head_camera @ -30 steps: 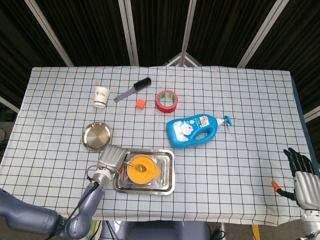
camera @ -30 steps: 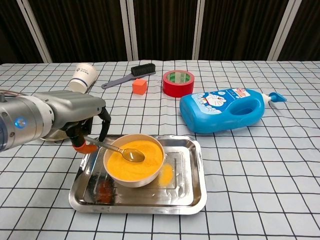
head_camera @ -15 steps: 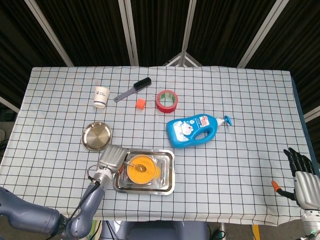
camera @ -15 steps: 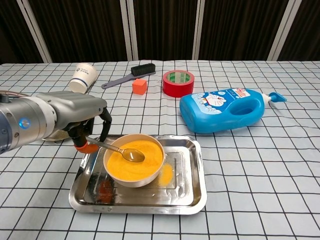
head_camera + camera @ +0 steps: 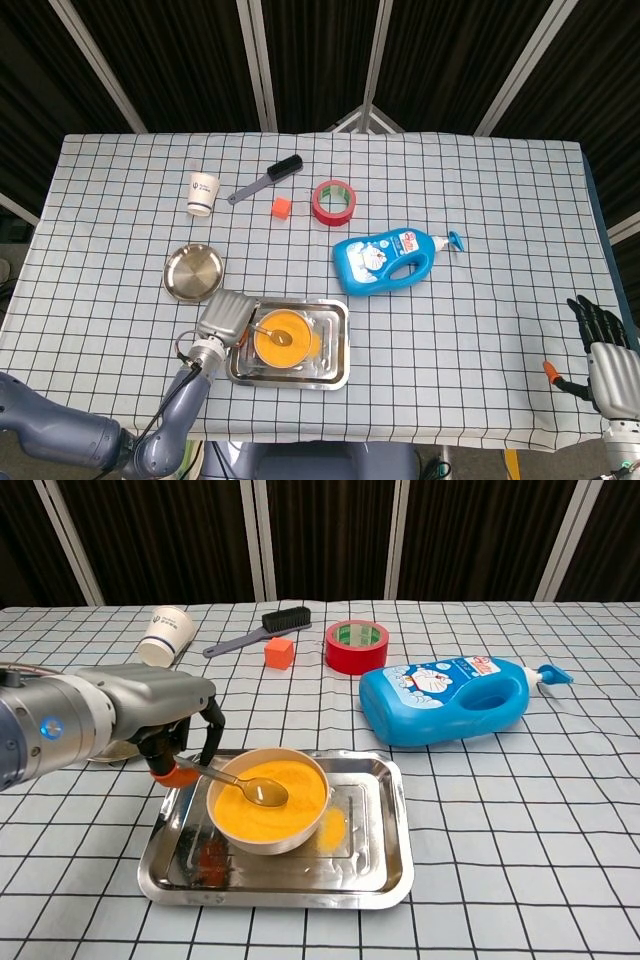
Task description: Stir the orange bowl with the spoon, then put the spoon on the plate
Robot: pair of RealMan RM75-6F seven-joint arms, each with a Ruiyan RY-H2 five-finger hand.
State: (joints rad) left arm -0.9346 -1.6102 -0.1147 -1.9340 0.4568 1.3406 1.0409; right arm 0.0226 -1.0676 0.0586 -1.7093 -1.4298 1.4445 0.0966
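Observation:
An orange bowl (image 5: pixel 268 798) (image 5: pixel 281 337) sits in a steel tray (image 5: pixel 372 865) (image 5: pixel 336 362) near the table's front. A metal spoon (image 5: pixel 235 780) with a metal handle has its head resting in the bowl's orange contents. My left hand (image 5: pixel 165 730) (image 5: pixel 225 318) grips the spoon's handle just left of the bowl. The round steel plate (image 5: pixel 193 272) lies up and to the left of the tray; in the chest view my arm mostly hides it. Off the table's right edge my right hand (image 5: pixel 600 345) holds nothing, its fingers apart.
A blue detergent bottle (image 5: pixel 447 699) (image 5: pixel 392 260) lies on its side right of the tray. Further back are a red tape roll (image 5: pixel 356 646), an orange cube (image 5: pixel 279 652), a black brush (image 5: pixel 258 630) and a paper cup (image 5: pixel 166 635). Checked cloth covers the table.
The spoon's head has shifted slightly within the bowl; my left hand has barely moved. My right hand is still.

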